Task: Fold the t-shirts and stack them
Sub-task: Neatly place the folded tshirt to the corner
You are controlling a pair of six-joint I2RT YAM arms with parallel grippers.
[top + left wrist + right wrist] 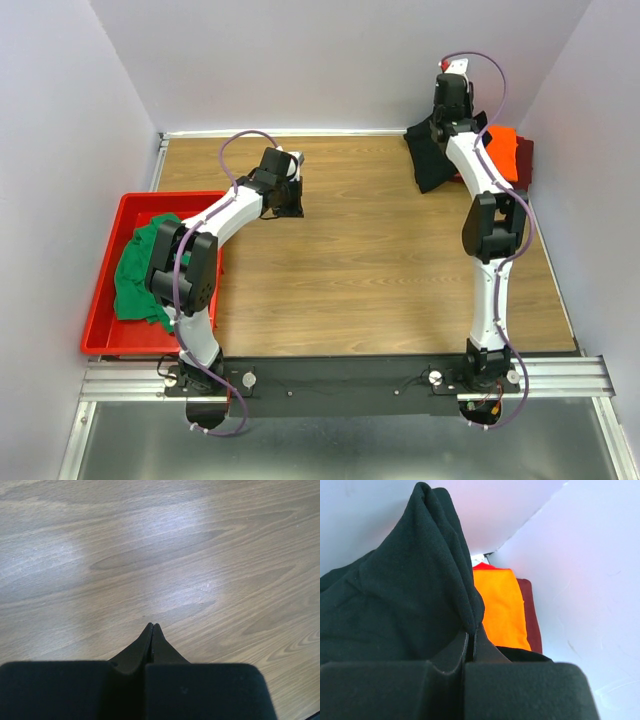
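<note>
Wooden table [380, 270] lay under my left gripper [152, 625], jaws together; right gripper [471, 628] clamped the black t-shirt [395, 600] at its far-right corner.

We see the green shirt [132, 275] only partly, behind the left arm [190, 265], the maroon shirt [532, 622] only as a strip past the orange shirt [502, 605], and the black shirt [395, 595] cut off at the right wrist view's left edge.

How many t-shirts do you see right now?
5: green shirt in the red tray, left; black shirt pinched by the right gripper; orange shirt, red shirt and maroon shirt together, far right corner. Others may be hidden.
</note>
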